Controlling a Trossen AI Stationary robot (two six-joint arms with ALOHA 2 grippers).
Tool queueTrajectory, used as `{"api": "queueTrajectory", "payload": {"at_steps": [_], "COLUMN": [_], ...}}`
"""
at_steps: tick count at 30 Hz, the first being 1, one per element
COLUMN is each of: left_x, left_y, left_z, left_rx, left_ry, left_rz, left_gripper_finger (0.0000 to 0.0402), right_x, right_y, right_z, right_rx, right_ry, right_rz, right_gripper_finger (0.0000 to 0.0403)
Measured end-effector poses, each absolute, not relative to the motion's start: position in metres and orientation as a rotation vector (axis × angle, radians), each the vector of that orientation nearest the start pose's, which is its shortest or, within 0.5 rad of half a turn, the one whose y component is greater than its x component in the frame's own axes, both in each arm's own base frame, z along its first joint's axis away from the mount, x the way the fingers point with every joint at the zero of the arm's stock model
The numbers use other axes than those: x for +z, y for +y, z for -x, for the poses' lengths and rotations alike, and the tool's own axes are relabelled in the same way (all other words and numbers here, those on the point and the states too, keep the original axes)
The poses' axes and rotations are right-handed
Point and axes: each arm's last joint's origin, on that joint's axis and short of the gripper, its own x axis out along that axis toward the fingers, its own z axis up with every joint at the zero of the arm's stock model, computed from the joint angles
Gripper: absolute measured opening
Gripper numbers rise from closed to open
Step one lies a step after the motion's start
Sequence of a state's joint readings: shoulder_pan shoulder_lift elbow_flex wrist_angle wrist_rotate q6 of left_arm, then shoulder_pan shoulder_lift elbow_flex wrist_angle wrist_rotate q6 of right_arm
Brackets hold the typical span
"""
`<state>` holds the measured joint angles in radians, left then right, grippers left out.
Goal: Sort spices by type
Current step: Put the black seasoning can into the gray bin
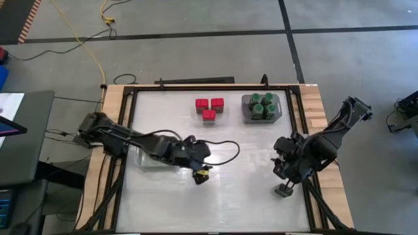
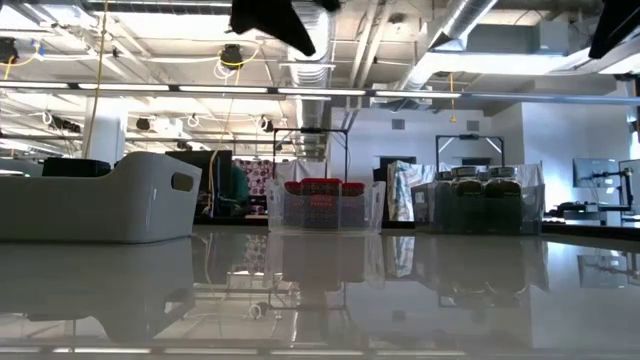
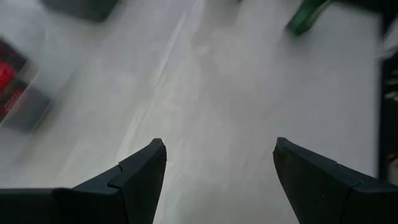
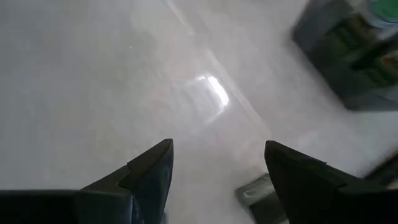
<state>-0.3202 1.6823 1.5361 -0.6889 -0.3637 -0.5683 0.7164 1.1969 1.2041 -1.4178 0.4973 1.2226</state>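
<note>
From above: red blocks (image 1: 209, 108) grouped as three in a clear tray near the table's far edge, green-lidded jars (image 1: 262, 106) packed together in a grey tray (image 1: 280, 111) just beside them to the right, likely so placed because each kind gets its own bin. Left gripper (image 1: 202, 175) hanging over mid-table, near a faint clear tray (image 1: 145, 160) under the left arm, contents of that tray not readable here. Right gripper (image 1: 285, 183) held high over the table's right side, a small dark tin (image 1: 283, 190) off to one side, nearer the front edge, standing alone, well apart from both filled trays; probably the next piece to be sorted. From table height: a white bin (image 2: 100, 200) with a handle slot on the left, insides hidden by its wall; a clear tray (image 2: 325, 205) holding the red blocks in the middle; a grey tray of green-lidded jars (image 2: 480, 200) on the right; only dark arm parts at the top edge. From the left wrist: fingers (image 3: 140, 177) spread wide over bare tabletop, nothing between them, a blurred red-filled tray (image 3: 15, 87) off to one side. From the right wrist: fingers (image 4: 152, 171) apart and empty, the small tin (image 4: 261, 193) well below and off to one side, untouched, the jar tray (image 4: 348, 56) farther off; spread presumably kept for closing on the tin.
</note>
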Motion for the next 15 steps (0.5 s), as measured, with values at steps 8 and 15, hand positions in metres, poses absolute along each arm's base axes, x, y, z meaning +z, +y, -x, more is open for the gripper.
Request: {"api": "queueTrajectory", "payload": {"at_steps": [8, 15], "left_x": [0.309, 0.302], "left_y": [-0.098, -0.086], "left_z": [-0.307, -0.272], "left_rx": [0.152, 0.13], "left_ry": [0.499, 0.487], "left_rz": [0.241, 0.227], "left_gripper_finger": [0.0285, 0.0285], "right_x": [0.323, 0.326], "right_y": [0.122, 0.115], "right_z": [-0.158, -0.177], "right_rx": [-0.387, -0.381], "right_ry": [0.935, 0.896], "right_rz": [-0.36, -0.476], "right_gripper_finger": [0.0281, 0.0281]}}
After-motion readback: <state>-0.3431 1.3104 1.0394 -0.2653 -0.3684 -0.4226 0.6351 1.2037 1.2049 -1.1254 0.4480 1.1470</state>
